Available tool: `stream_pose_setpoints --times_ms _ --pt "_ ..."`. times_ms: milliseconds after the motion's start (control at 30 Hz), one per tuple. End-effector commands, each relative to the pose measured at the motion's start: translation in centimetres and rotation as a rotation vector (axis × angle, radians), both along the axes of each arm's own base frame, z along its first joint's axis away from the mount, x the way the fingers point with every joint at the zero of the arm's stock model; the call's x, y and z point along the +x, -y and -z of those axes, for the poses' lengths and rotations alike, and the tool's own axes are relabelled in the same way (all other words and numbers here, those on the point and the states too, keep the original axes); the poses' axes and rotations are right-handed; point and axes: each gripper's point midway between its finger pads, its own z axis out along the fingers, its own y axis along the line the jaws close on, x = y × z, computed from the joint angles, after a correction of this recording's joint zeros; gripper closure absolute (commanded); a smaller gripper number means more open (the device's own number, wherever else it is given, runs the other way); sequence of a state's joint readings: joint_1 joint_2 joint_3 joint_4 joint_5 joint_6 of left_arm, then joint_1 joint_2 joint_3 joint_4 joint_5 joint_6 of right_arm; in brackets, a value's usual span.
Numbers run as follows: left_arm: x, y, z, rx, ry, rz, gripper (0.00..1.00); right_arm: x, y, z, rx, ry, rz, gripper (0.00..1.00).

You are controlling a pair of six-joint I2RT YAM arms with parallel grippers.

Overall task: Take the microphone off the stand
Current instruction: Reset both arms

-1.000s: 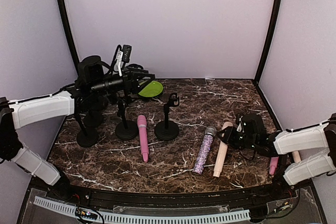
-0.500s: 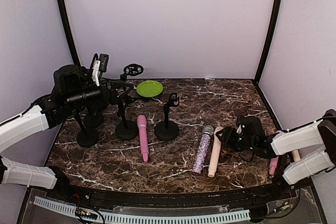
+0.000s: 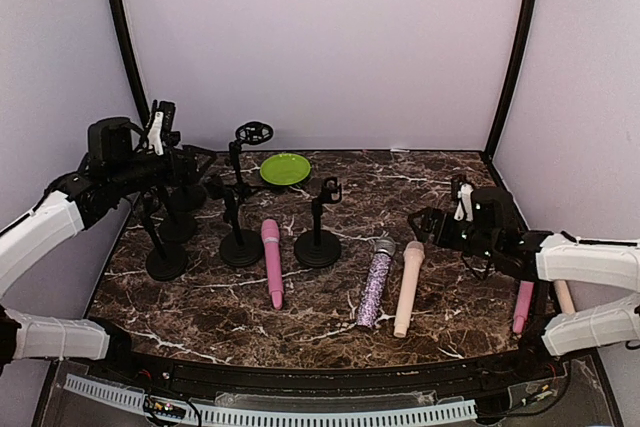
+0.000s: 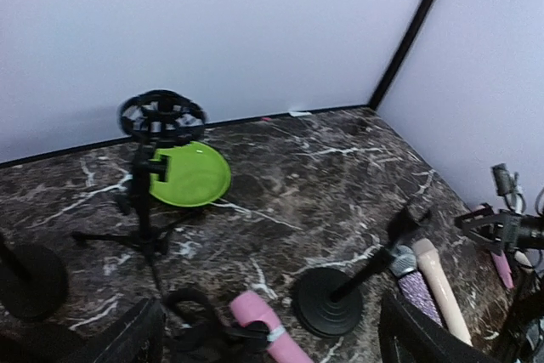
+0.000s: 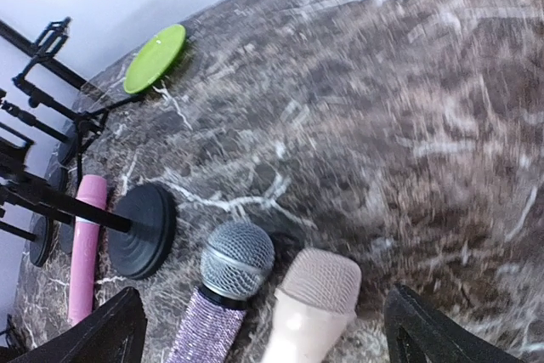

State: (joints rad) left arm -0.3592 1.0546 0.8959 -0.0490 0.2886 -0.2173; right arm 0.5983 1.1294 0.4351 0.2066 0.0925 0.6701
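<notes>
My left claw [image 3: 200, 159] and right claw [image 3: 420, 227] have both sprung wide, empty; the beige microphone [image 3: 407, 287] now lies loose. Four microphones [image 3: 272, 262] down, maybe five; three front stands [image 3: 317, 247], one plate [image 3: 285, 168].

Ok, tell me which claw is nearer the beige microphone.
Right. The right claw hovers just beside the head of the beige microphone; the left claw is far off, among the stands.

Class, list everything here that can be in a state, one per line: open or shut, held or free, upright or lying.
left gripper, open, holding nothing
right gripper, open, holding nothing
pink microphone, lying flat, free
glitter microphone, lying flat, free
cream microphone, lying flat, free
centre stand, upright, clip empty
</notes>
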Motion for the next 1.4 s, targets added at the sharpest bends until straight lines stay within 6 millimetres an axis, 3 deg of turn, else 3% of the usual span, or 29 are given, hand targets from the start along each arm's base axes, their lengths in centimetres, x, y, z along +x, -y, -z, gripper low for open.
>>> stream_pose_setpoints --times_ms 0,33,67,133,200,367,467,567,600,633,667,767,967,1167,1367 --pt "2.3 -6.5 -1.6 0.026 0.049 -0.196 0.11 2.3 0.8 -5.9 -0.196 0.202 -0.077 0.01" --pt "3.0 -9.0 -1.2 0.031 0.049 -0.277 0.11 2.8 1.2 -6.5 -0.213 0.215 -0.075 0.01" --pt "3.4 -10.2 -1.4 0.027 0.065 -0.320 0.11 3.4 1.8 -7.1 -0.226 0.229 -0.066 0.01" --pt "4.1 -15.5 -0.2 0.011 0.068 -0.486 0.11 4.6 3.3 -7.9 -0.239 0.252 -0.033 0.02" --pt "3.6 -18.9 -0.1 -0.027 0.104 -0.599 0.11 5.6 5.3 -8.1 -0.230 0.264 0.010 0.01" --pt "0.9 -25.2 0.1 -0.064 0.199 -0.851 0.11 7.4 12.0 -8.2 -0.142 0.271 0.142 0.01" --pt "-1.5 -28.3 1.7 -0.023 0.222 -1.017 0.10 7.8 16.1 -7.9 -0.108 0.279 0.239 0.01" --pt "-2.8 -28.9 2.9 0.011 0.283 -1.062 0.11 7.7 18.8 -7.5 -0.117 0.309 0.320 0.01" --pt "-3.3 -28.7 5.0 0.038 0.271 -1.057 0.12 7.5 19.4 -7.4 -0.134 0.329 0.343 0.01" --pt "-3.5 -28.6 4.5 0.031 0.339 -1.051 0.12 7.3 20.0 -7.3 -0.151 0.351 0.369 0.01" --pt "-3.8 -28.1 7.3 0.051 0.308 -1.030 0.13 7.1 20.4 -7.3 -0.168 0.382 0.391 0.01" --pt "-4.2 -26.9 10.3 0.064 0.311 -0.966 0.15 5.6 21.3 -7.9 -0.200 0.512 0.445 0.01" --pt "-3.9 -25.3 13.6 0.144 0.270 -0.857 0.13 3.2 22.7 -7.6 -0.271 0.631 0.535 0.01" --pt "-3.0 -25.1 14.2 0.141 0.229 -0.829 0.12 3.5 22.7 -6.8 -0.262 0.613 0.538 0.02" --pt "-3.3 -25.8 14.5 0.134 0.204 -0.876 0.12 3.6 22.7 -6.5 -0.255 0.603 0.538 0.01"
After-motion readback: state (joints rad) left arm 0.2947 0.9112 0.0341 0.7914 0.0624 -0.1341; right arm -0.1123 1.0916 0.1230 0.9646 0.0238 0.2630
